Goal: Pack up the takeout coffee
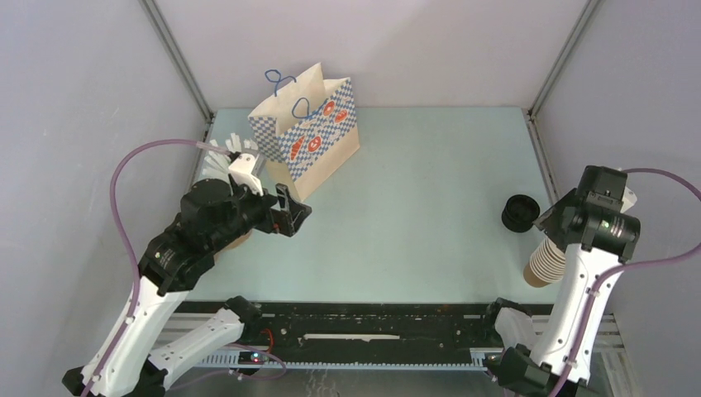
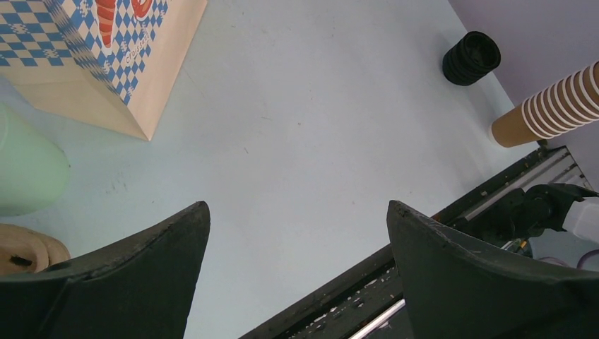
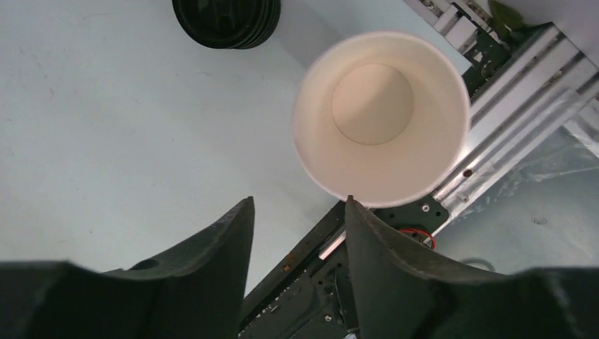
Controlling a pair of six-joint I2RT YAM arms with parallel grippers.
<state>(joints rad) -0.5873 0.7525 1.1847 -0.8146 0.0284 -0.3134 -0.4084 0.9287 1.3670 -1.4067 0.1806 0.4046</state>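
Observation:
No lidded takeout coffee shows in any view. The checkered paper bag (image 1: 310, 136) (image 2: 106, 49) stands open at the back left. My left gripper (image 1: 293, 217) (image 2: 297, 205) hovers just in front of the bag, jaws wide open and empty. My right gripper (image 3: 298, 201) hangs over the stack of lidless tan cups (image 1: 546, 265) (image 2: 551, 106), looking down into the top cup (image 3: 381, 113). Its jaws are partly drawn in with nothing between them, and the right fingertip sits at the edge of that cup's rim. A stack of black lids (image 1: 519, 212) (image 3: 226, 21) lies beside the cups.
A pale green cup of white sticks (image 1: 223, 157) (image 2: 25, 169) stands left of the bag. A tan round object (image 2: 21, 251) lies under my left arm. The black rail (image 1: 372, 327) runs along the near table edge. Grey walls close in both sides.

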